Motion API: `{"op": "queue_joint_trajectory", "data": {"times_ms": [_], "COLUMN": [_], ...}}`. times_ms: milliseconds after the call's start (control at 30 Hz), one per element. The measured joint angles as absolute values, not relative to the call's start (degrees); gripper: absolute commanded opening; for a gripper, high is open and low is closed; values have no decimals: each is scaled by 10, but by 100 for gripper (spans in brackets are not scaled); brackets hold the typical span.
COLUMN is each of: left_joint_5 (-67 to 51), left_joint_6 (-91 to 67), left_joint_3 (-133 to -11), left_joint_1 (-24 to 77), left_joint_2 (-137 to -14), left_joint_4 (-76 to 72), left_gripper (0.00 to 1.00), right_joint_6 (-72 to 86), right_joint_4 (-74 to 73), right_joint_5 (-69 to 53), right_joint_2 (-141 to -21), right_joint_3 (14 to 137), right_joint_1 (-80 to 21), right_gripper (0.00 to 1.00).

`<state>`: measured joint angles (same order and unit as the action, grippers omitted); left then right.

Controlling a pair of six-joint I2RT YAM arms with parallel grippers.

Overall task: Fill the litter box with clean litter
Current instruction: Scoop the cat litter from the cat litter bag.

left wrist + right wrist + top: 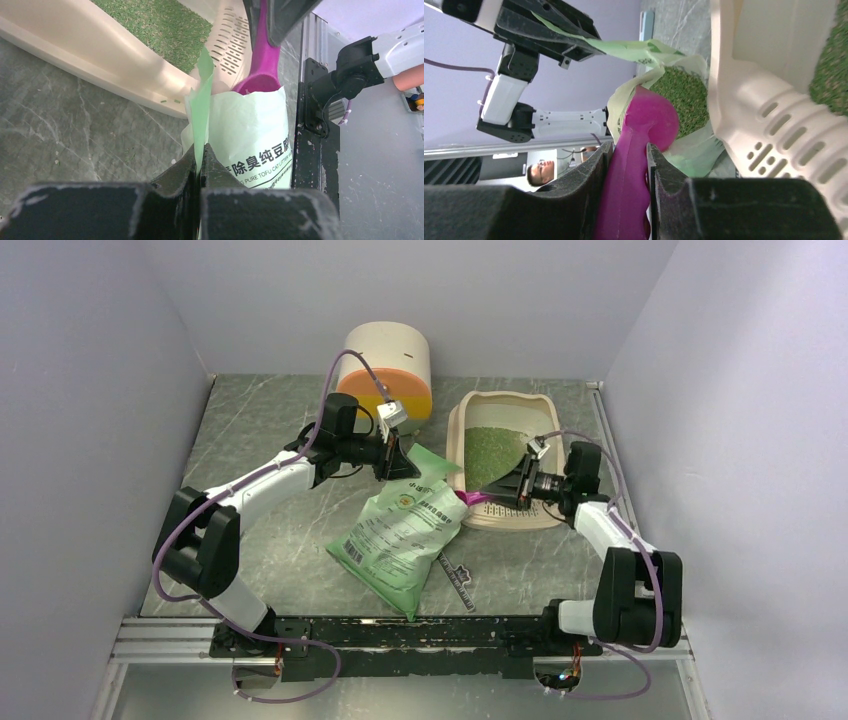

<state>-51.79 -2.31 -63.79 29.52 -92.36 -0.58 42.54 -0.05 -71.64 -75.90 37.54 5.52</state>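
Left end effector (pixel 199 151) pinches bag (pixel 250 127); right end effector (pixel 629 149) clamps scoop (pixel 646 120); litter box (pixel 500 398) holds clean litter (pixel 490 450)

The right gripper (pixel 629 150) clamps the magenta scoop (pixel 646 117) by its handle; its bowl lies at the mouth of the green bag (pixel 626 47), against the clean litter (pixel 684 95); the litter box (pixel 764 115) sits just beside.

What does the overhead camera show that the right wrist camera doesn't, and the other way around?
Only overhead: the round beige-and-orange drawer unit and the whole green printed bag lying on the table. Only right wrist: green granules inside the bag's open mouth, with the scoop's bowl against them. Both: the litter box partly filled with litter, the left gripper pinching the bag's edge, and the right gripper holding the magenta scoop.
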Motion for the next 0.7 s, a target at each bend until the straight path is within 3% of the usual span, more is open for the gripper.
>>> {"op": "queue_joint_trajectory", "data": {"times_ms": [267,567,700], "left_joint_5": [-520,-521,-522], "left_joint_6": [-23,-19,-18], "left_joint_3": [-636,-630,-630], "left_joint_1": [297,298,298], "left_joint_2": [-917,-906,-905], "left_joint_4": [-5,-4,-3], "left_gripper": [5,5,5], "right_joint_6": [487,666,666], "right_joint_4": [63,272,259], "right_joint_5": [-719,-711,-714], "right_joint_2": [-752,-779,-770], "right_joint_3": [331,260,257], "right_joint_1": [33,-7,14], "right_gripper": [0,0,0]}}
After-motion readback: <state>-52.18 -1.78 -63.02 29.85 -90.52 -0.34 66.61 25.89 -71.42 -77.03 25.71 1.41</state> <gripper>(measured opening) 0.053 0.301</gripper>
